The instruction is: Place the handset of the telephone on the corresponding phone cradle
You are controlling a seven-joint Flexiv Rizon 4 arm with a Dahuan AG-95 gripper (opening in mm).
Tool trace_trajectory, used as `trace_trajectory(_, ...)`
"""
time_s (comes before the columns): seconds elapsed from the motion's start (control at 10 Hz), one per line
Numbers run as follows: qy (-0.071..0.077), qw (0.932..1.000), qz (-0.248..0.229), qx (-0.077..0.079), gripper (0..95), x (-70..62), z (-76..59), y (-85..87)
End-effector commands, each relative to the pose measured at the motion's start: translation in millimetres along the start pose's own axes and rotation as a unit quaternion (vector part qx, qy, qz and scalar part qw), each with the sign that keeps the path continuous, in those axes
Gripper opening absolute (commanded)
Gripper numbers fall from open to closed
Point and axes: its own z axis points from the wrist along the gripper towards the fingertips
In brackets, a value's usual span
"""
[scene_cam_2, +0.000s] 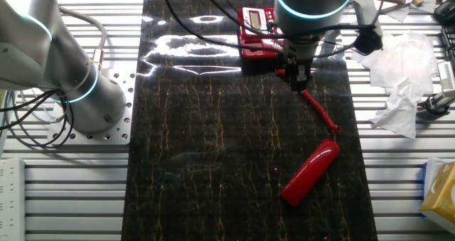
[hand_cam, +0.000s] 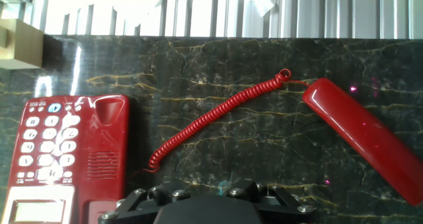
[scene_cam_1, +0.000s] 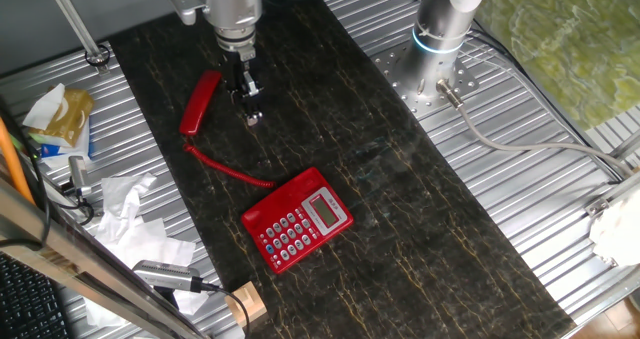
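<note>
The red handset (scene_cam_1: 200,103) lies flat on the dark marble mat, off the telephone (scene_cam_1: 297,219), joined to it by a stretched red coiled cord (scene_cam_1: 225,167). The phone cradle (scene_cam_1: 279,198) beside the keypad is empty. My gripper (scene_cam_1: 250,114) hangs just right of the handset, above the mat, open and holding nothing. The other fixed view shows the gripper (scene_cam_2: 298,81) over the cord (scene_cam_2: 320,109), between the telephone (scene_cam_2: 257,31) and the handset (scene_cam_2: 310,173). The hand view shows the handset (hand_cam: 367,135), the cord (hand_cam: 218,115), the telephone (hand_cam: 66,151) and the cradle (hand_cam: 106,145); my fingertips are at the bottom edge.
My own arm's base (scene_cam_1: 440,39) stands on the metal table beyond the mat. Crumpled paper (scene_cam_1: 130,214), a wooden block (scene_cam_1: 245,304) and a tissue packet (scene_cam_1: 60,114) lie off the mat's left side. The mat edge (scene_cam_1: 130,89) runs close to the handset.
</note>
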Motion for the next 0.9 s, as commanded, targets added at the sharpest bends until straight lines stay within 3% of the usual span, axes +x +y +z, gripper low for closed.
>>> trace_trajectory(0.1, 0.002, 1.0, -0.006, -0.001, 57.0, 0.0, -1.2, 0.7)
trace_trajectory(0.9, 0.01, 0.9998, -0.017, -0.005, 57.0, -4.5, -2.9, 3.1)
